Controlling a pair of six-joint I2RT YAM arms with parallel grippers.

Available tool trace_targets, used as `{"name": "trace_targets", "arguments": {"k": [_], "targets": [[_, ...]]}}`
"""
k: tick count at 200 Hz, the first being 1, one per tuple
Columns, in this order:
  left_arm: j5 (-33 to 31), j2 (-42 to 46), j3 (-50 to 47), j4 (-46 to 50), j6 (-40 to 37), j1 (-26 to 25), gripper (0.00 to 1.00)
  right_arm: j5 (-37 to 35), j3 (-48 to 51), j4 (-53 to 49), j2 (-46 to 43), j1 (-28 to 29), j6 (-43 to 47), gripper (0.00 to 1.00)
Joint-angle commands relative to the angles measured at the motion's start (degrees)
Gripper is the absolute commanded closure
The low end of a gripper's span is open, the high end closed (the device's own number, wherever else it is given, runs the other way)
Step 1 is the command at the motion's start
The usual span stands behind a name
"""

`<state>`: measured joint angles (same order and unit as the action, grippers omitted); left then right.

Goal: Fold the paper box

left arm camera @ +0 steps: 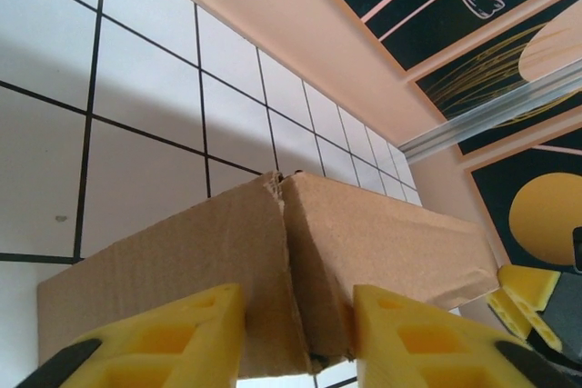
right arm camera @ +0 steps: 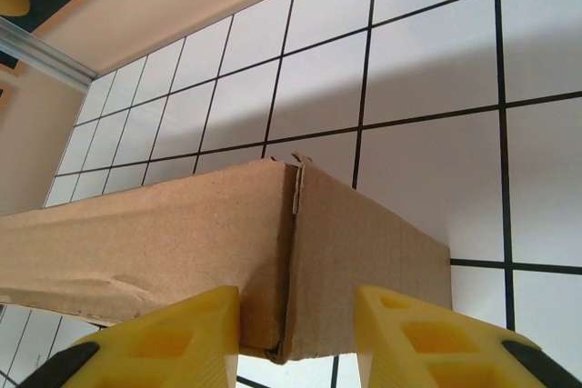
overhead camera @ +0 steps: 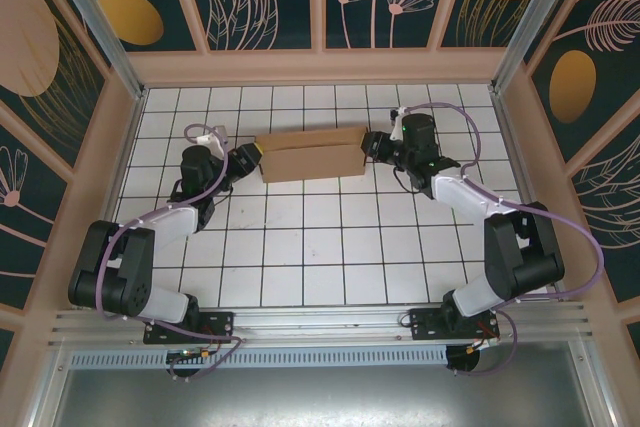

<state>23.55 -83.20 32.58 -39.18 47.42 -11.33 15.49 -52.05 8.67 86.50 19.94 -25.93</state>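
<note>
One paper box (overhead camera: 311, 155) (left hand (overhead camera: 252, 157), right hand (overhead camera: 368, 145)).

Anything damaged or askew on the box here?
Yes. On the paper box, the corner seam at its left end gapes, with ragged edges that do not meet flush. In the right wrist view, a wrinkle dents its long side.

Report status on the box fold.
Left pincer straddling box left end, right pincer straddling right end; grip unconfirmed. Box in shape, off table. No obstruction seen.
</note>
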Motion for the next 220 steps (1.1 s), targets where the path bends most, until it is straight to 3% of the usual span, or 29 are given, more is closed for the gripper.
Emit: {"name": "trace_targets", "arguments": {"k": [1, 42, 124, 163, 220], "targets": [[-1.8, 0.1, -1.5, 6.0, -0.2, 1.4, 0.59, -1.2, 2.7, -8.8, 1.8, -0.7, 0.0, 0.63], [0.4, -0.7, 3.5, 9.4, -0.2, 3.0, 0.42, 0.2, -0.2, -9.8, 1.7, -1.0, -0.4, 0.60], [0.6, 3.5, 12.0, 14.1, -4.8, 4.1, 0.39, 0.6, -3.4, -10.9, 2.8, -0.9, -0.7, 0.60], [3.7, 0.2, 11.8, 10.8, -2.4, 4.2, 0.42, 0.8, -3.3, -10.5, 3.5, -1.0, -0.9, 0.60], [10.0, -6.4, 6.8, -0.7, 6.3, 2.7, 0.58, 0.8, -2.3, -9.7, 4.4, -1.0, -0.7, 0.63]]}}
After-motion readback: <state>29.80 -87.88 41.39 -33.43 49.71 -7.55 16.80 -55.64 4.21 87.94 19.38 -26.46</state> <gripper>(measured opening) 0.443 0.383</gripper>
